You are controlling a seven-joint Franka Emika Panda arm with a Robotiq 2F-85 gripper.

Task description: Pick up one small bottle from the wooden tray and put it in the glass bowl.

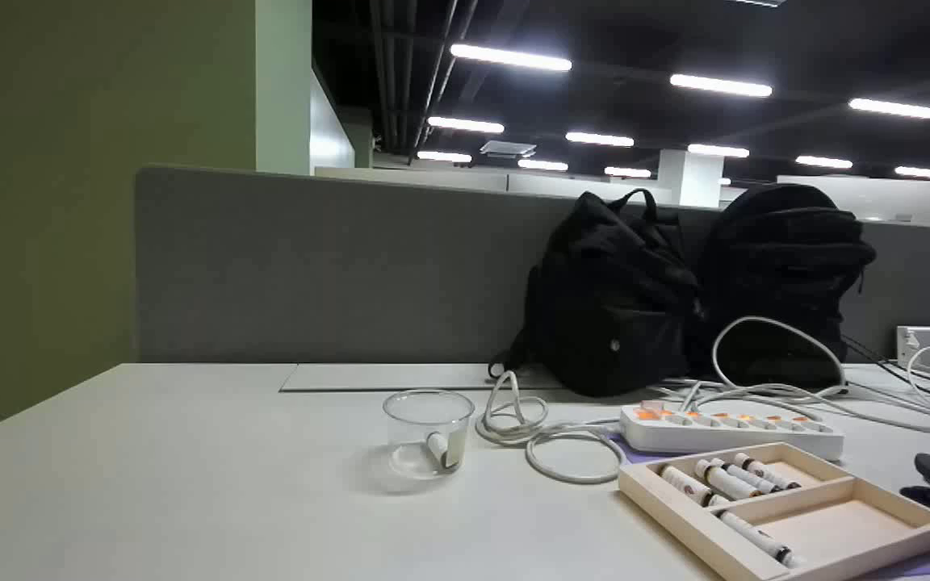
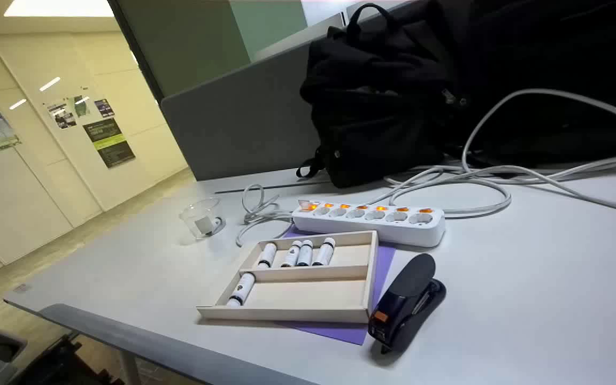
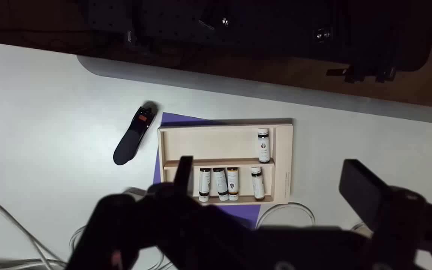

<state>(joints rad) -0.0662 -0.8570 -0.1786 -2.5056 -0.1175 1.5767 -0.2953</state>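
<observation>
The wooden tray point(image 1: 675, 516) lies on the white table and also shows in an exterior view point(image 2: 286, 314) and the wrist view point(image 3: 283, 165). One small bottle point(image 3: 264, 146) lies alone in one compartment. Several more bottles point(image 3: 233, 183) lie beyond the divider. The glass bowl point(image 1: 410, 432) stands apart from the tray, also seen in an exterior view point(image 2: 193, 214). A whitish bottle point(image 1: 437, 445) lies tilted inside it. My gripper point(image 3: 270, 170) is open and empty, above the tray and table in the wrist view. It is out of both exterior views. In the wrist view the bowl is mostly hidden or out of view.
A black stapler point(image 2: 407, 305) lies beside the tray. A white power strip point(image 2: 367, 222) stands behind it with coiled white cable point(image 1: 578, 476). Black backpacks point(image 1: 618, 307) lean on the grey partition point(image 1: 336, 274). A purple sheet point(image 2: 335, 332) lies under the tray.
</observation>
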